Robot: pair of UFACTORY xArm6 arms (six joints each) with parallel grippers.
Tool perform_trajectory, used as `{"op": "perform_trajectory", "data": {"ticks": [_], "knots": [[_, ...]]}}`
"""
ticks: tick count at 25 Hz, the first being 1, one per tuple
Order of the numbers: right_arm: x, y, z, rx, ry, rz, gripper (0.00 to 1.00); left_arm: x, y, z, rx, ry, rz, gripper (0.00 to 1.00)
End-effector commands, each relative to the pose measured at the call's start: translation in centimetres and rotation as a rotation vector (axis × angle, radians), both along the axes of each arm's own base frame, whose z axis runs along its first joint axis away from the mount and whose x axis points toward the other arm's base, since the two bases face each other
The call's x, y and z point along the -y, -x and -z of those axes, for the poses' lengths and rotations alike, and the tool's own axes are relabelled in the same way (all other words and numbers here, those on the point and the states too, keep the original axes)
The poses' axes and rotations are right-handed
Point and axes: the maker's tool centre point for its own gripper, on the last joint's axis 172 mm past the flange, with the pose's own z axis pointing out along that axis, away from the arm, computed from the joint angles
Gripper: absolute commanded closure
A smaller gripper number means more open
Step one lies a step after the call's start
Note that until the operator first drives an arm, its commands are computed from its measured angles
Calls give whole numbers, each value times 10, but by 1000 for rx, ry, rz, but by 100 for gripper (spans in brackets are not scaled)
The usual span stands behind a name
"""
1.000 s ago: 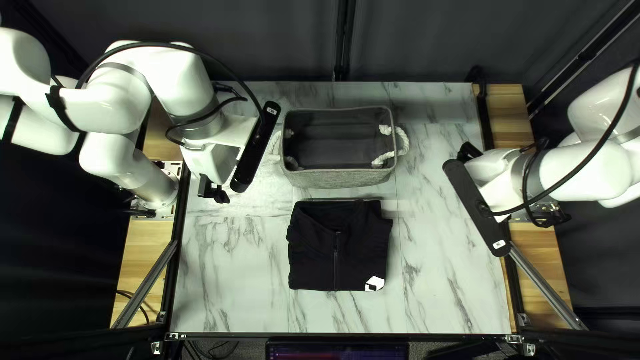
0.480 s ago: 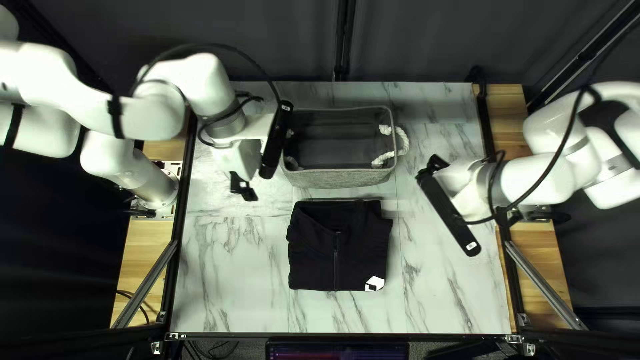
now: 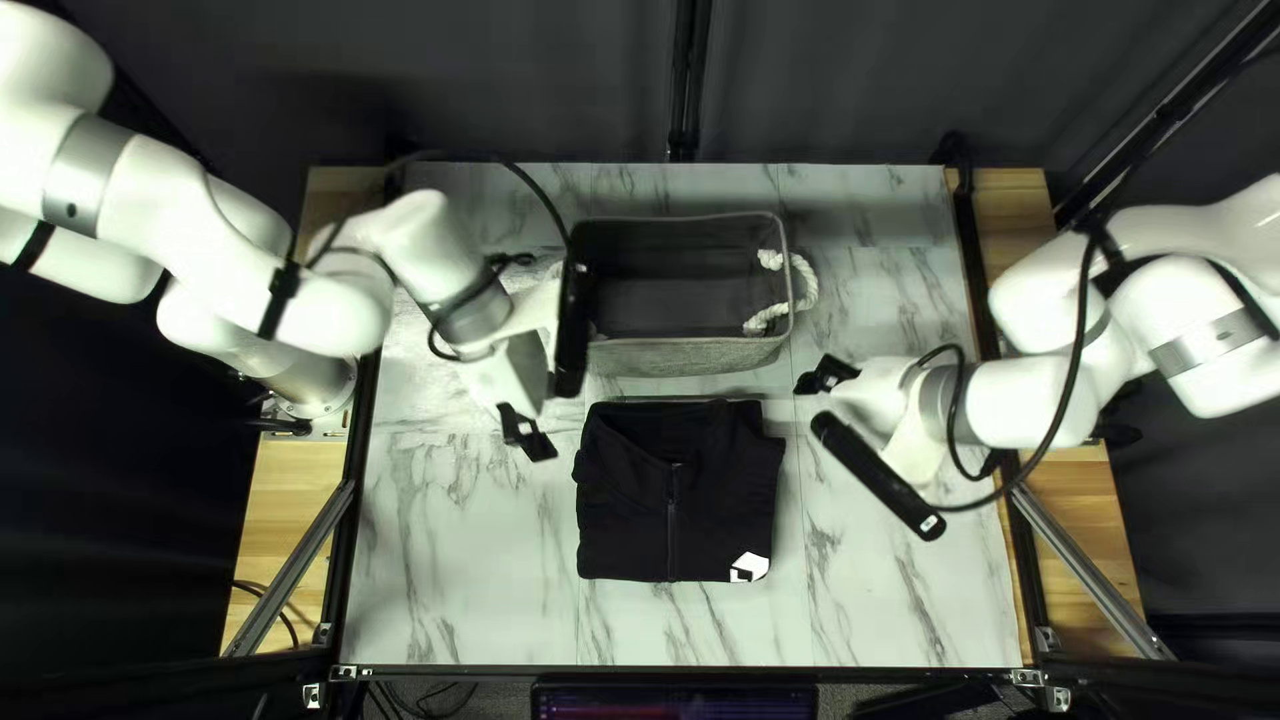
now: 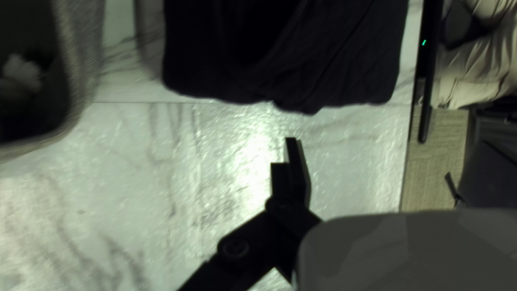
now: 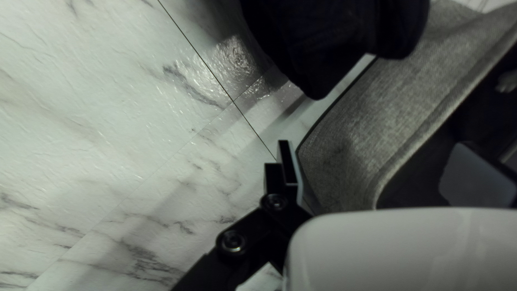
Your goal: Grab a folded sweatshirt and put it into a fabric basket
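A black folded sweatshirt (image 3: 678, 490) with a zip and a small white mark lies flat mid-table, just in front of the grey fabric basket (image 3: 680, 357). My left gripper (image 3: 525, 436) hovers open beside the sweatshirt's far left corner, holding nothing. In the left wrist view one black finger (image 4: 297, 165) shows over bare marble, with the sweatshirt (image 4: 282, 52) ahead of it and the basket (image 4: 76, 72) off to the side. My right gripper (image 3: 822, 378) is open near the sweatshirt's far right corner. Its finger (image 5: 287, 165) sits close to the basket wall (image 5: 375, 133), with the sweatshirt (image 5: 335, 36) ahead.
The basket has white rope handles (image 3: 785, 288) and nothing visible inside. Wooden strips (image 3: 1010, 230) flank the marble table (image 3: 450, 560). A dark screen (image 3: 675, 695) sits below the near edge. Pale cloth (image 4: 472, 60) shows beyond the table edge in the left wrist view.
Both arms have swung inward and lower. The left gripper moved from the basket's left side toward the sweatshirt's far left corner, the right gripper leftward toward its far right corner.
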Motion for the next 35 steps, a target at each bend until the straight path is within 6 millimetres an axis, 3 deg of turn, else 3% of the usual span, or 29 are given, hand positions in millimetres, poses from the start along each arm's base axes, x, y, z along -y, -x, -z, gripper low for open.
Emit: {"op": "perform_trajectory", "data": {"ticks": [1,4,14,26,31,35], "knots": [[-10,-14,16,-20,23,-30,0,8,-2,10,-7,0,-21,0],[-15,-21,26,-44,37,-44,0,13,1,17,-8,-1,-28,0],[-20,-17,43,-21,79,-128,0,17,-9,29,13,-6,-47,0],[-19,-19,44,-14,58,-126,0,11,-19,52,8,-11,-64,0],[-19,-20,38,-5,19,-109,0,8,-12,52,24,-31,-73,0],[-11,-22,43,-10,-111,-72,0,6,0,43,54,-79,-77,0]]}}
